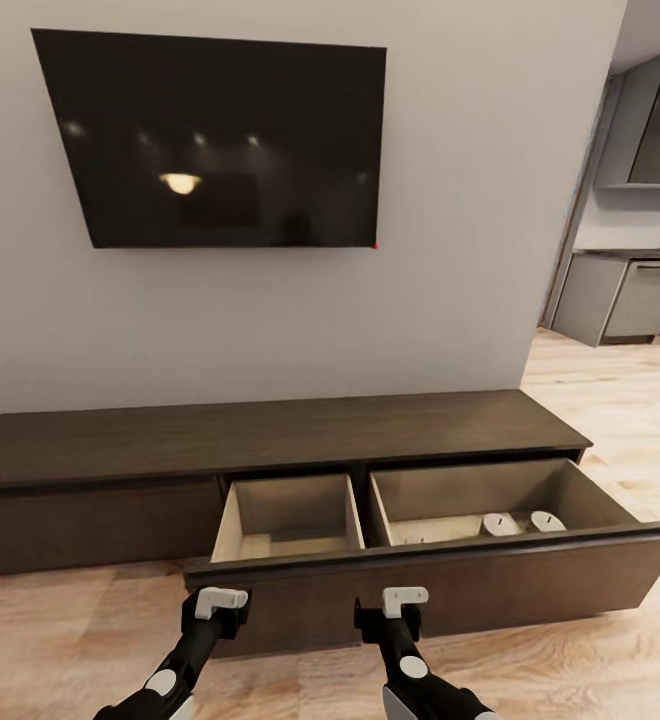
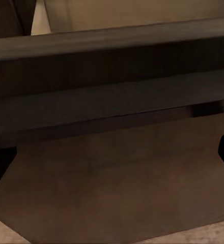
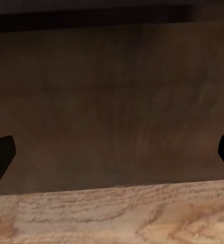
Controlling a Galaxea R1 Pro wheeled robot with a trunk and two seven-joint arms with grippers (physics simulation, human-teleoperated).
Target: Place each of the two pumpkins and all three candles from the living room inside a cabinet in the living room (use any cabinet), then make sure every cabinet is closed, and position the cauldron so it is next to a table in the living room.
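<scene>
Your left gripper (image 1: 220,603) and right gripper (image 1: 404,600), jaws spread and empty, face the cabinet's (image 1: 270,432) pulled-out drawer (image 1: 440,575), likely to push it shut; candles (image 1: 522,523) lie inside.

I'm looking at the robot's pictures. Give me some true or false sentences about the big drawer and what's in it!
1. The drawer of the cabinet is pulled open. True.
2. Three candles lie in the drawer's right compartment. True.
3. An orange pumpkin sits in the left compartment. False: there's no pumpkin in it.
4. The left gripper is holding a candle. False: its fingers are spread and hold nothing, in front of the drawer.
5. A dark TV hangs on the wall above the cabinet. True.
6. The right gripper is inside the drawer. False: it is outside, facing the drawer's front.
</scene>
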